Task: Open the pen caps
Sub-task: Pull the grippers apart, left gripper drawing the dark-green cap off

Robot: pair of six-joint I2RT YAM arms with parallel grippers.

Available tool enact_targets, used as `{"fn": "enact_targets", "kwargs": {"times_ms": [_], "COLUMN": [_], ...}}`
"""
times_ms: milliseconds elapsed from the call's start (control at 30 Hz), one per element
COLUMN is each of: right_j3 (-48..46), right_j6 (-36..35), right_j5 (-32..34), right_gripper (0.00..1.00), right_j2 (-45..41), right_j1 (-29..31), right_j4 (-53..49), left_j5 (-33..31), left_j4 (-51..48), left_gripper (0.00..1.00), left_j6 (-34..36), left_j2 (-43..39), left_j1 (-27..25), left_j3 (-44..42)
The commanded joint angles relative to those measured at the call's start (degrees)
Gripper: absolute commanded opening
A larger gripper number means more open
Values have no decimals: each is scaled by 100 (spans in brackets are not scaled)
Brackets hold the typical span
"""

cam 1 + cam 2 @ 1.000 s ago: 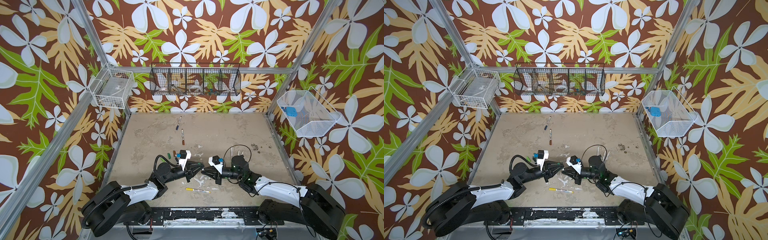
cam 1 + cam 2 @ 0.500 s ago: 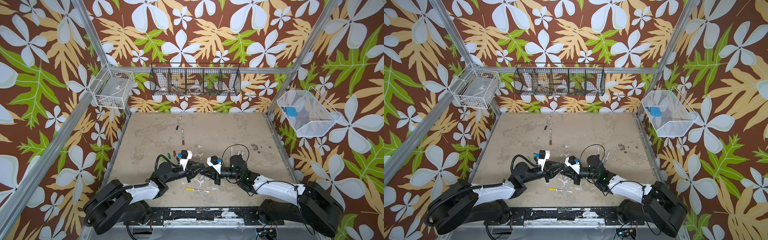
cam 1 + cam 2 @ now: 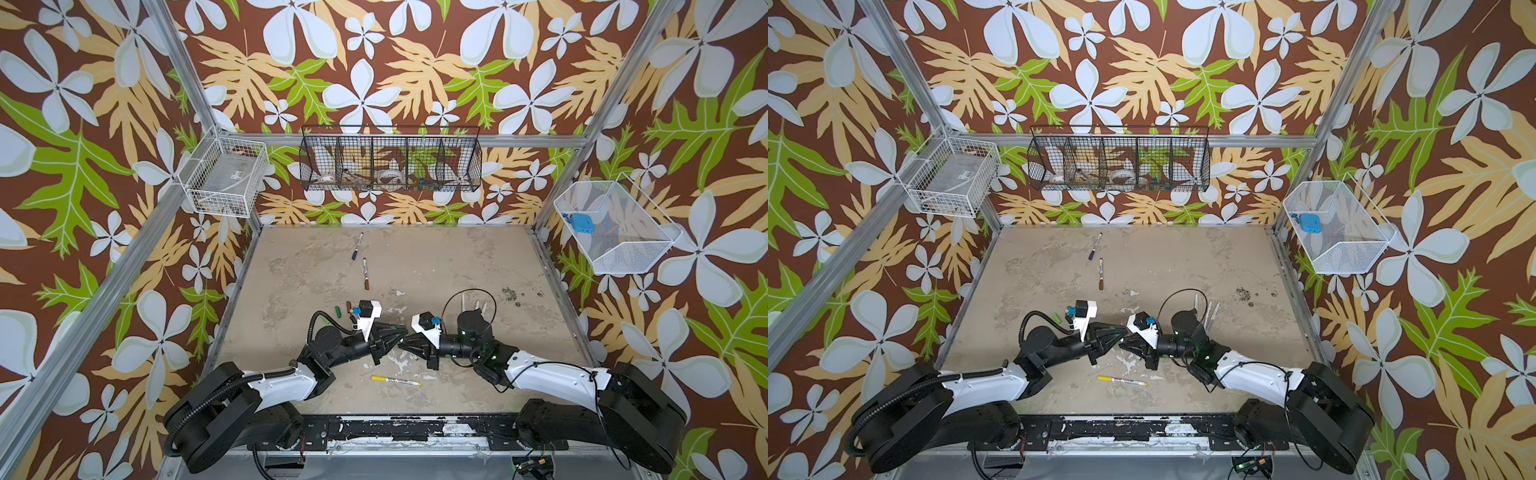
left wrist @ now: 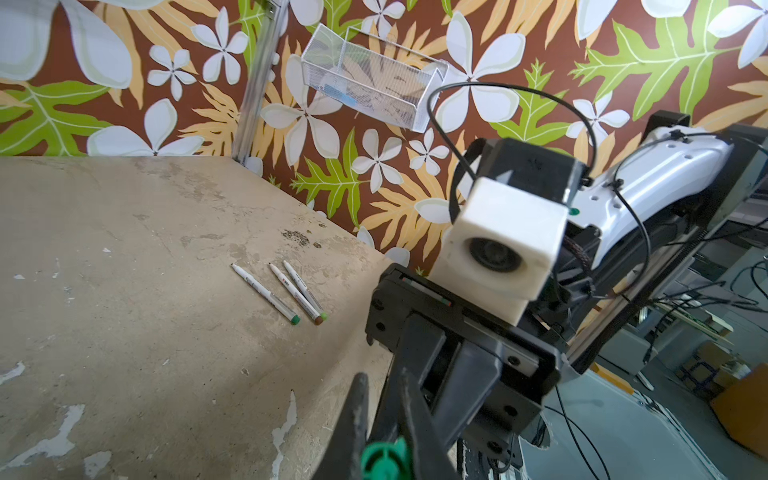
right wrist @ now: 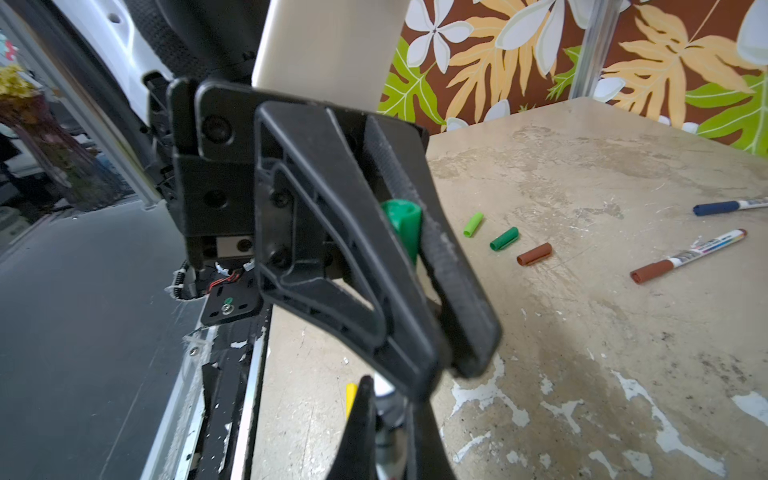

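Note:
My left gripper [image 3: 400, 332] and right gripper [image 3: 404, 340] meet tip to tip at the table's front centre in both top views. The left gripper [image 4: 381, 372] is shut on a green pen cap [image 4: 384, 459], which sits deep between its fingers [image 5: 440, 249] in the right wrist view, green pen cap [image 5: 403, 224]. The right gripper [image 5: 388, 399] is shut on a white-grey marker barrel [image 5: 384, 411]. Whether that cap sits on this barrel is hidden by the fingers. Loose light green [image 5: 473, 224], green [image 5: 503, 239] and brown [image 5: 534, 254] caps lie left of the left wrist.
A blue-capped marker [image 3: 357, 246] and a brown-capped marker [image 3: 365, 273] lie toward the back. A yellow-capped marker [image 3: 395, 380] lies in front of the grippers. Three bare barrels [image 4: 295, 297] lie behind the right arm. Wire baskets [image 3: 390, 164] hang on the walls.
The right gripper has edged a little to the left, closing onto the left gripper's tips. The left arm has hardly moved. Both stay shut.

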Motion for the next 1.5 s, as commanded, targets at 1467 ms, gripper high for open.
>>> {"fn": "enact_targets", "kwargs": {"times_ms": [1467], "right_j3": [404], "right_j6": [-488], "right_j5": [1302], "right_gripper": [0], "right_j2": [503], "right_j1": [584], "right_j4": [-772], "left_j5": [-1458], "left_j4": [-209], "left_gripper": [0], "left_j6": [-109], "left_j2": [-1226], "left_j1": [361], "left_j3": [-389]}}
